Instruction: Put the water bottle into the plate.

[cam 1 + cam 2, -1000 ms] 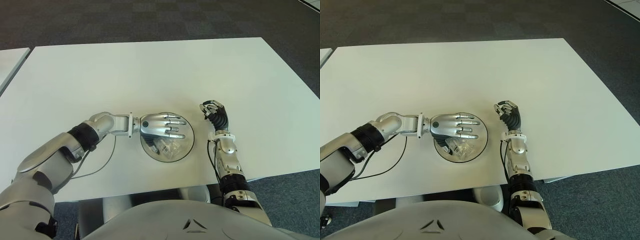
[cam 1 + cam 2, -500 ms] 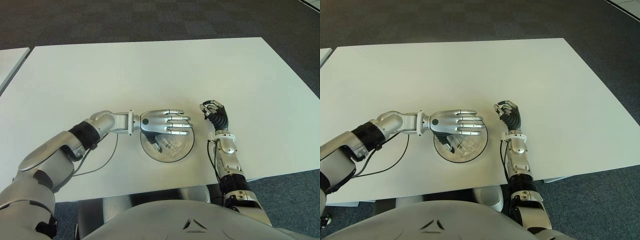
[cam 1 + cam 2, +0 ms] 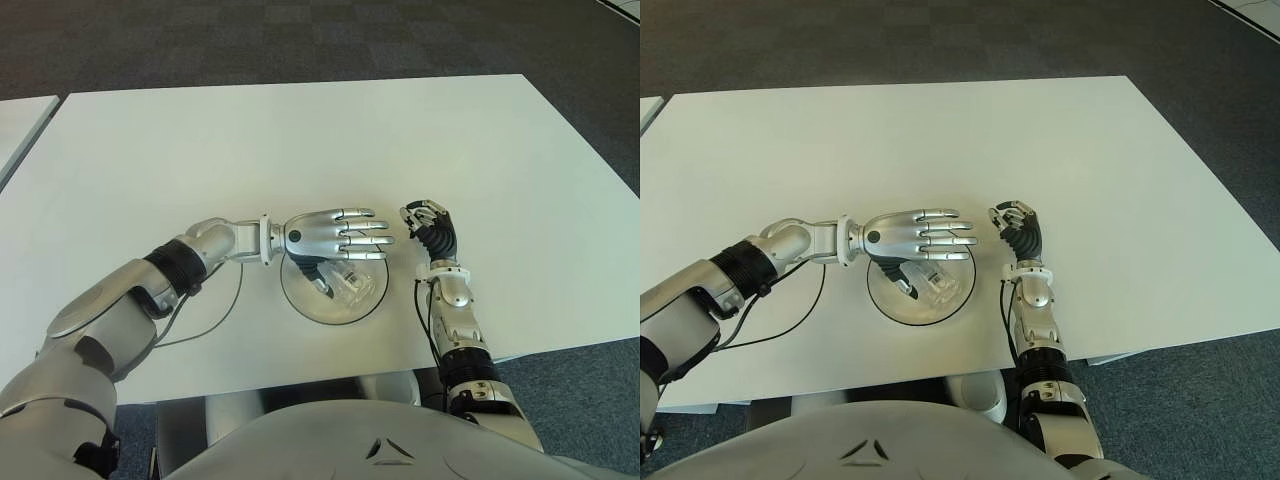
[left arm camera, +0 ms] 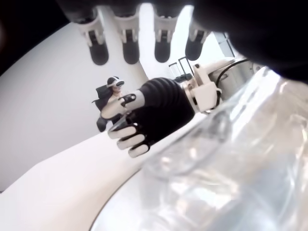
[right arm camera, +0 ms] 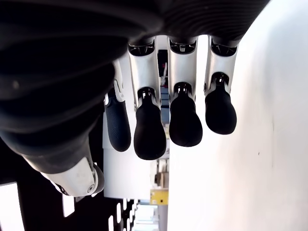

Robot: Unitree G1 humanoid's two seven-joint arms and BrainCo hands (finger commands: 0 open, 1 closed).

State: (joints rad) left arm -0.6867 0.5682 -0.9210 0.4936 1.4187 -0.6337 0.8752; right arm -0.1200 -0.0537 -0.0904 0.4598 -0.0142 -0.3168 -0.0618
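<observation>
The bottle (image 3: 348,284) lies on its side inside the plate (image 3: 300,302), clear plastic against the clear dish. The left hand (image 3: 335,234) hovers flat over the plate's far rim, fingers (image 3: 365,233) stretched straight and holding nothing; only its thumb dips toward the bottle. From where I stand the placing looks done, so the step in hand is getting clear. Best to lift straight up before swinging back, keeping the thumb off the bottle so it doesn't roll out. The right hand (image 3: 428,227) sits just right of the plate, fingers curled, empty. The table (image 3: 300,140) beyond the plate is bare and wide; its near edge runs a short way in front of the plate, on my side.
</observation>
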